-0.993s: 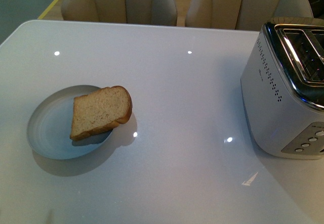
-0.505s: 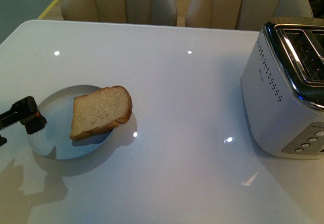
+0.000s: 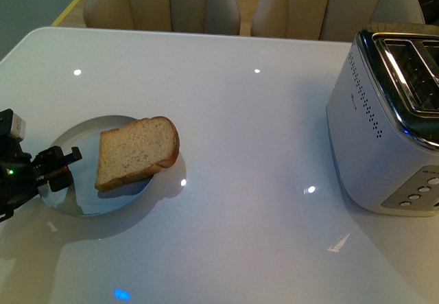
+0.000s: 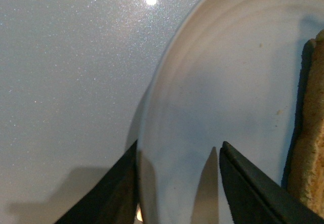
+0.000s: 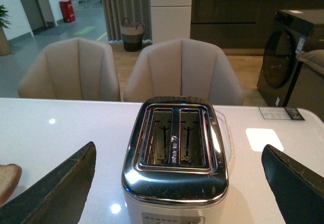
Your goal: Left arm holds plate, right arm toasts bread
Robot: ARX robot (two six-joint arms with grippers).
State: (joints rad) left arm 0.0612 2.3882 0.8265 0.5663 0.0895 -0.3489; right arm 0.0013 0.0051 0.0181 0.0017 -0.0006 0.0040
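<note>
Left gripper (image 3: pixel 63 168) sits at the left rim of the plate (image 3: pixel 82 189). Jaws apart, rim between them; contact not discernible. Plate is shallow, pale blue-grey, faintly ringed, on a glossy white table (image 3: pixel 240 112). Bread (image 3: pixel 136 151) is tan and speckled with a brown crust. It overhangs the plate's right rim, apart from the gripper. Right gripper (image 5: pixel 178 147) is spread wide above the chrome toaster (image 5: pixel 174 183).

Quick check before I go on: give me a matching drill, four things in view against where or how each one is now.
1 bread
2 plate
3 toaster
4 left gripper

A both slots empty
B open, astride the plate's rim
C overhanging the plate's rim
D pale blue, under the bread

Pairs: 1-C, 2-D, 3-A, 4-B
</note>
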